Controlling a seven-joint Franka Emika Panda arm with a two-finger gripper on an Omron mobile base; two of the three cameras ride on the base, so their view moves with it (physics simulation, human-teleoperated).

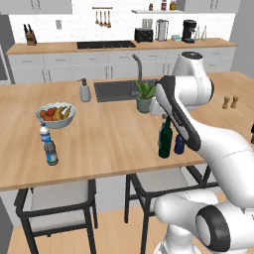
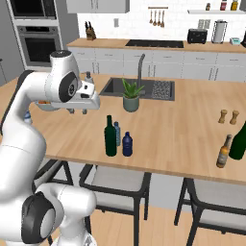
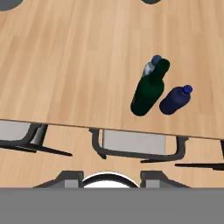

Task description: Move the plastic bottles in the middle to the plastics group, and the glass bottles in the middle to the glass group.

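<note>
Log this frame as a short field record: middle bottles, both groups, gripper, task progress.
middle bottles: green wine bottle, navy bottle and pale-blue water bottle clustered near the counter's front edge
plastics group: clear bottle and greyish bottle, beside the fruit bowl
glass group: dark bottle at the right edge, amber bottle beside it
gripper: open, empty, above the counter
progress: nothing moved yet

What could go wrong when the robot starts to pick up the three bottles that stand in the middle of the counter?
1. The green wine bottle, the navy bottle and the pale-blue bottle stand very close together, so reaching for one could knock over another.
2. They stand near the counter edge, above the stools; a tipped bottle might roll off.
</note>
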